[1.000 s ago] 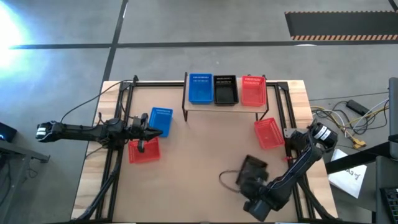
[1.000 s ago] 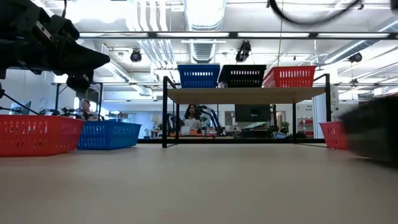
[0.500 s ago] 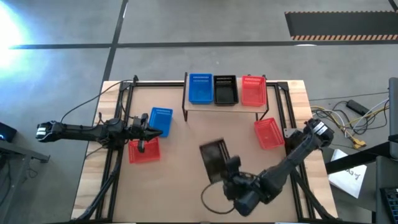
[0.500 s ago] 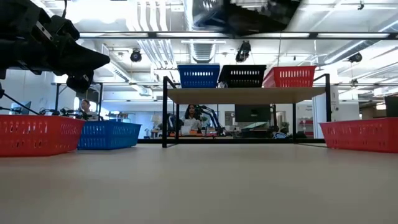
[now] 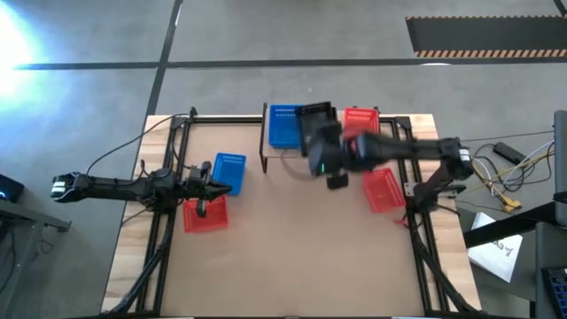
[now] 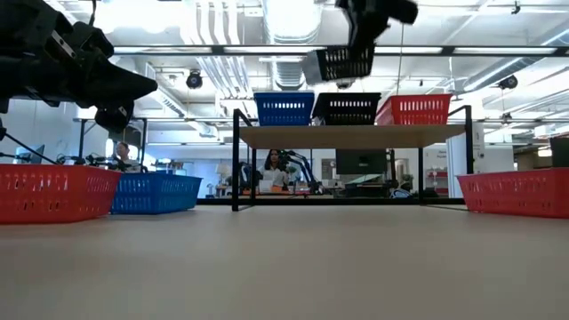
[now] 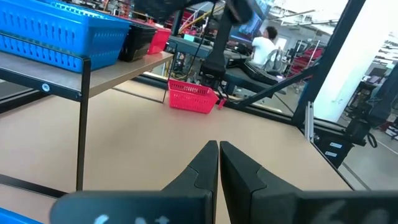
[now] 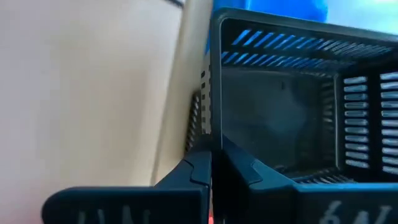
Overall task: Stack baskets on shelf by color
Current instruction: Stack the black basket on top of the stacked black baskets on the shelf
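Observation:
The shelf (image 6: 351, 136) stands at the table's far edge and carries a blue basket (image 5: 283, 127), a black basket (image 6: 347, 108) and a red basket (image 5: 361, 129). My right gripper (image 5: 324, 152) is shut on another black basket (image 6: 345, 64), held in the air above the shelf's black one. A red basket (image 5: 384, 190) sits on the table at the right. Another red basket (image 5: 205, 215) and a blue basket (image 5: 229, 173) sit at the left. My left gripper (image 5: 209, 182) stays shut over them, level, holding nothing. My right gripper pinches one side wall of the black basket at its rim (image 8: 211, 140), one finger outside the wall and one finger (image 8: 245, 171) inside. It comes slanting down from the middle of the table's right edge. The basket hangs clear above the shelf, open side up and slightly tilted.
Black metal frame rails (image 5: 168, 177) run along the left and right sides of the table. Bare tabletop (image 5: 292, 248) spreads across the middle and near part. Cables (image 5: 496, 173) lie off the table to the right. People sit in the room beyond the shelf.
My right gripper has swung from the table's near right corner toward the far edge and risen, rolling as it went. The black basket has travelled with it, lifted clear of the table, and now hangs above the shelf's middle.

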